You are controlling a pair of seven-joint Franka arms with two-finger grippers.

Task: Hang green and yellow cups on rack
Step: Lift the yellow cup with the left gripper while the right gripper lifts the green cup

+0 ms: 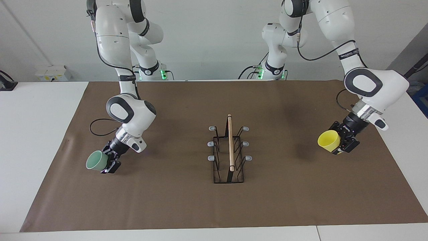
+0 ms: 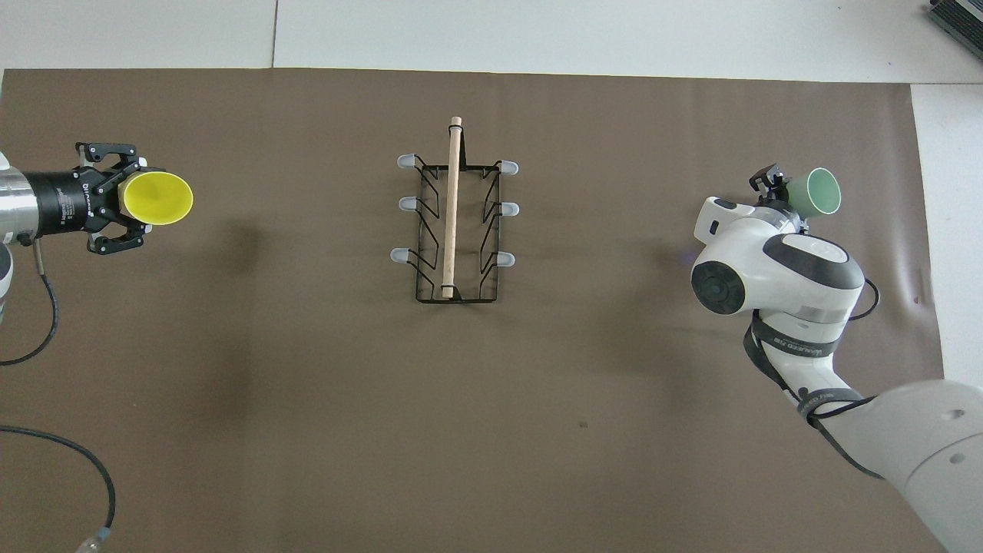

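Note:
The yellow cup [image 1: 328,140] [image 2: 157,198] lies on its side in the air, its mouth turned toward the rack, with my left gripper [image 1: 338,143] [image 2: 123,198] shut on its base, over the mat near the left arm's end of the table. My right gripper [image 1: 108,164] [image 2: 779,188] is shut on the pale green cup [image 1: 95,161] [image 2: 818,192], which is tipped on its side low over the mat near the right arm's end. The black wire rack [image 1: 230,150] [image 2: 453,223], with a wooden rod on top and grey-tipped prongs, stands at mid-table with nothing on it.
A brown mat [image 1: 214,201] covers most of the white table. Cables trail from both wrists onto the mat.

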